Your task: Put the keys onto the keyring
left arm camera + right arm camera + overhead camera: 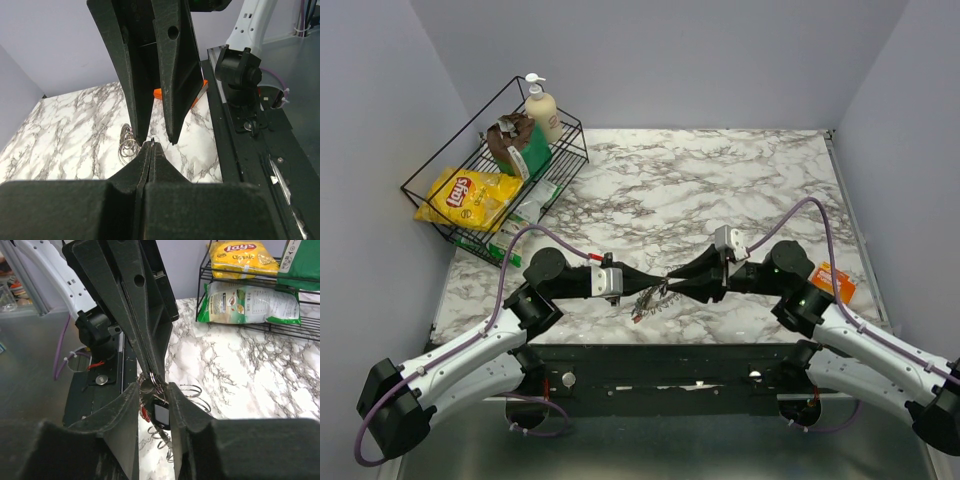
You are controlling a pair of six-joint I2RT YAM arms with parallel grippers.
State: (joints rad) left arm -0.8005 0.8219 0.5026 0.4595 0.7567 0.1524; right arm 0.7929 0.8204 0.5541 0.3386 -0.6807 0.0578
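Bench (740, 180): grey-veined marble, grey walls.
Writing: "Lay's Classic" on yellow bag (470, 197), basket (417, 187) upper left.
Left gripper (150, 145): jaws clenched on keyring (650, 298), lower centre.
Right gripper (152, 390): jaws parted around keys (160, 416).

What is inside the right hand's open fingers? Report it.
Inside the right hand: keyring coils, a black key head and a bit of red. The shut left hand hides the ring's top.

A robot lab booth: plain walls (670, 60) enclosing a marble-print table (720, 190).
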